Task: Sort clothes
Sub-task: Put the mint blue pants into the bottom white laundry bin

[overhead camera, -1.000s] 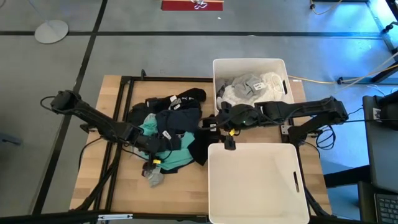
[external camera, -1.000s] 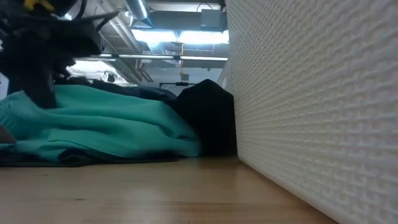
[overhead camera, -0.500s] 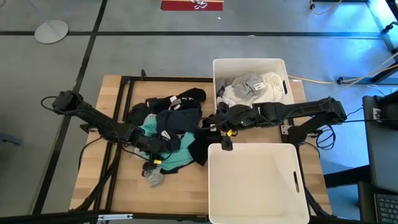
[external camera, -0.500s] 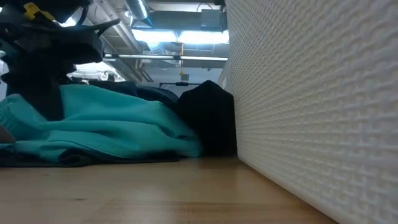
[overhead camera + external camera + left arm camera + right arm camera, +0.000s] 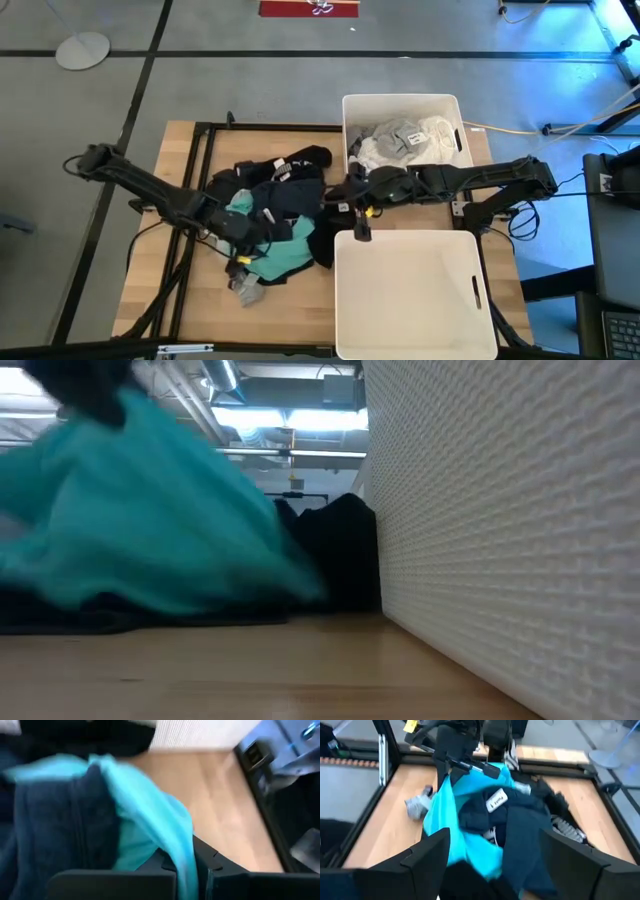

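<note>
A pile of clothes lies on the table left of the bins: a teal garment [image 5: 282,250], navy pieces [image 5: 285,195], black ones [image 5: 318,240] and a grey sock [image 5: 246,288]. My left gripper [image 5: 243,228] is shut on the teal garment [image 5: 440,815] at the pile's near left side. My right gripper [image 5: 355,215] stands open over the pile's right edge, between the two bins, with nothing between its fingers [image 5: 425,855]. My left gripper pinches a bunched edge of the teal garment [image 5: 181,851] between its two fingers, coming slanting down from the table's left. That part is raised above the pile [image 5: 130,510]. The rest hangs slack and rests on the dark clothes below.
A white bin [image 5: 352,110] at the far right holds white and light grey clothes. A second white bin [image 5: 410,240] stands near right, its wall [image 5: 500,540] close beside the pile. Bare wood [image 5: 160,300] lies at the near left.
My left gripper has shut on the teal garment and risen, drifting slightly toward the table's left. The garment's held part has been pulled up off the pile, while its lower part stays on the dark clothes.
</note>
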### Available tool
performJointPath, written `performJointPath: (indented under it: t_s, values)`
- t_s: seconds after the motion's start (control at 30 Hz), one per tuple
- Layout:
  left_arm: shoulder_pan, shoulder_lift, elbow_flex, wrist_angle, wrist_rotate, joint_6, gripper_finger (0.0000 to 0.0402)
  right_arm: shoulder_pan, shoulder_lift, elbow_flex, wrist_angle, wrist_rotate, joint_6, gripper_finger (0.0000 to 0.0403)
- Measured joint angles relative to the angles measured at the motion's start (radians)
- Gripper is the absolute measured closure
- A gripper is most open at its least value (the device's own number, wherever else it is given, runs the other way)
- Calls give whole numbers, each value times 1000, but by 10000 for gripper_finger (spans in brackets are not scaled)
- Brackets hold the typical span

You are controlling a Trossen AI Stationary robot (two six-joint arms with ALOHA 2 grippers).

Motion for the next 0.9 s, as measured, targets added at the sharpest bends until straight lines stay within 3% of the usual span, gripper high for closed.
performJointPath:
  t_s: [0.13,0.37,0.9]
  values:
    - [0,-88,49,-2,-71,65,398,0,20,0,77,-18,-3,102]
    - [1,-202,73,72,-313,177,390,0,120,0,224,-42,-66,102]
    - [23,-136,73,147,-386,240,389,0,323,0,620,-46,-127,102]
